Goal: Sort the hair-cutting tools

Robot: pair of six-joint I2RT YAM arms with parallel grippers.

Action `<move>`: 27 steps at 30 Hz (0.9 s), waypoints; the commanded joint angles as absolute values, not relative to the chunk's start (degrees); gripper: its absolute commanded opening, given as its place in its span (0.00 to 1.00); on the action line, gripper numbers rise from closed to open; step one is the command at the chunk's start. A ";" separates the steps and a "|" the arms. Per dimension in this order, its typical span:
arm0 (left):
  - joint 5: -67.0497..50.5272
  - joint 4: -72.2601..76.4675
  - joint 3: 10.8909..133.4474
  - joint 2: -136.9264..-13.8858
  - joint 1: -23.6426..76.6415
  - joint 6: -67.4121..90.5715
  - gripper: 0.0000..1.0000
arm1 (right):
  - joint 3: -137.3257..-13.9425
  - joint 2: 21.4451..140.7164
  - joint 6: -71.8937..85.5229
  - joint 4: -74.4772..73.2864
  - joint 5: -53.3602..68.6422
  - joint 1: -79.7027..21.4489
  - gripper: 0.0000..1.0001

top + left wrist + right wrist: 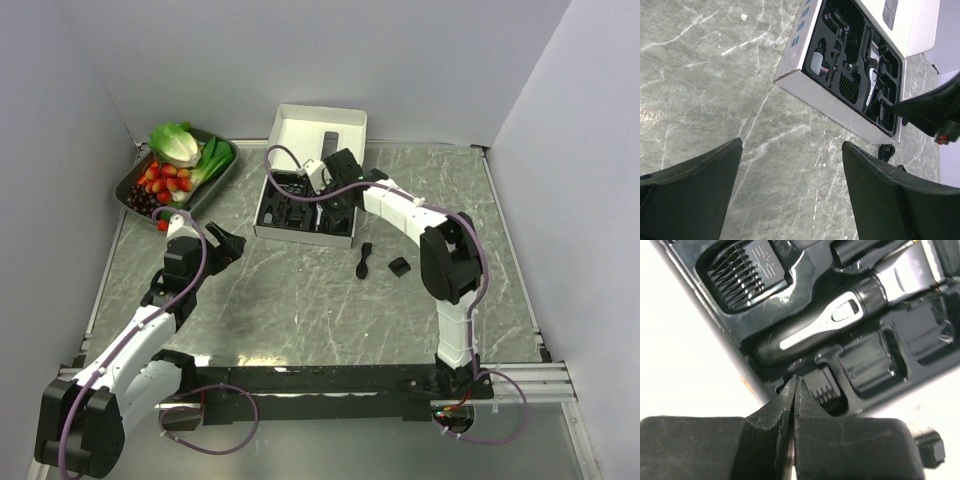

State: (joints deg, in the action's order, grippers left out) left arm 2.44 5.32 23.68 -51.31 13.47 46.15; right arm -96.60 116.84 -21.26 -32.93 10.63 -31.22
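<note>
right gripper (pixel 794 384) pressed together beside the clipper (pixel 815 335), left gripper (pixel 792 146) spread wide.

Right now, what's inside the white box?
The box holds a black tray with the clipper and comb guards in slots. The shut right hand covers part of one.

White box (pixel 300 130) open on marble table (pixel 300 310); vegetable tray (pixel 229 147) far-left.

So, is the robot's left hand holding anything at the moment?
No, the left hand is open, its two fingers wide apart with only bare table showing between them.
</note>
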 commanded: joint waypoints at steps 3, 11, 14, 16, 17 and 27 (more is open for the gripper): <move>2.11 7.21 23.64 -50.19 13.71 45.62 0.86 | -95.45 111.97 -19.34 -30.67 8.35 -30.85 0.00; 2.02 7.21 23.64 -50.10 13.71 45.62 0.86 | -96.76 114.61 -18.90 -31.46 6.07 -30.76 0.00; 2.02 7.29 23.64 -50.19 13.62 45.62 0.86 | -96.94 115.93 -18.90 -31.47 6.06 -30.76 0.00; 2.02 7.38 23.64 -50.36 13.62 45.62 0.86 | -96.86 116.98 -18.90 -31.20 5.89 -30.59 0.00; 2.02 7.38 23.64 -50.45 13.62 45.70 0.86 | -96.77 117.42 -18.81 -31.11 5.45 -30.59 0.00; 2.11 7.38 23.55 -50.71 13.62 45.70 0.86 | -97.29 122.08 -18.46 -31.11 5.62 -29.88 0.00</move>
State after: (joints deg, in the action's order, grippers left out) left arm 2.42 5.34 23.68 -51.09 13.47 46.15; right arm -95.66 120.33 -19.09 -30.92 5.91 -30.68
